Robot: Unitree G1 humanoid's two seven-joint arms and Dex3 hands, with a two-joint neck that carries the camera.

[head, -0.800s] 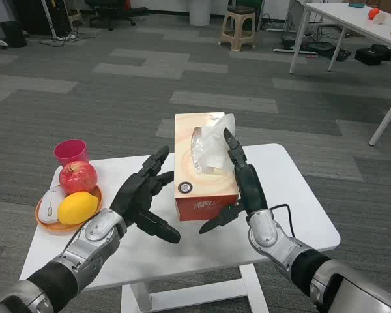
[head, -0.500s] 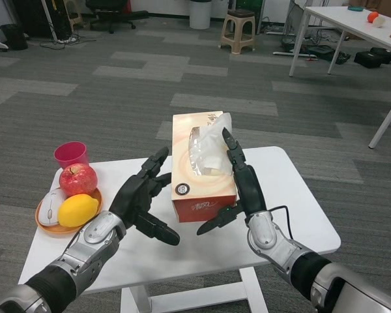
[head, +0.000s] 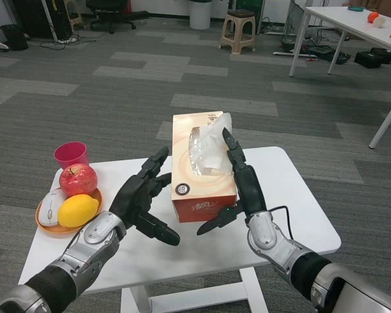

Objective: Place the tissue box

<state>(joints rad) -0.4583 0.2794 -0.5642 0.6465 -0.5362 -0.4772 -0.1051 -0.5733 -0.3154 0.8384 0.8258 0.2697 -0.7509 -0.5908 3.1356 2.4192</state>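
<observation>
An orange tissue box (head: 202, 192) with a white tissue sticking out of its top is held up between my hands over the white table (head: 293, 215), near the middle. My left hand (head: 140, 199) is just left of the box with its fingers spread and helps to hold it; its fingertips press against the box's left edge. On the other side, my right hand (head: 244, 189) lies flat along the box's right face, fingers stretched toward the far end, thumb pointing under the near corner.
At the table's left edge an orange plate (head: 44, 227) carries a red apple (head: 78, 179), a lemon (head: 77, 210) and a white mouse (head: 49, 207). A pink cup (head: 70, 154) stands behind it. A thin black cable (head: 283, 210) lies by my right wrist.
The whole picture has shifted a little, so the camera moved. Both hands and the tissue box keep the same places relative to each other.
</observation>
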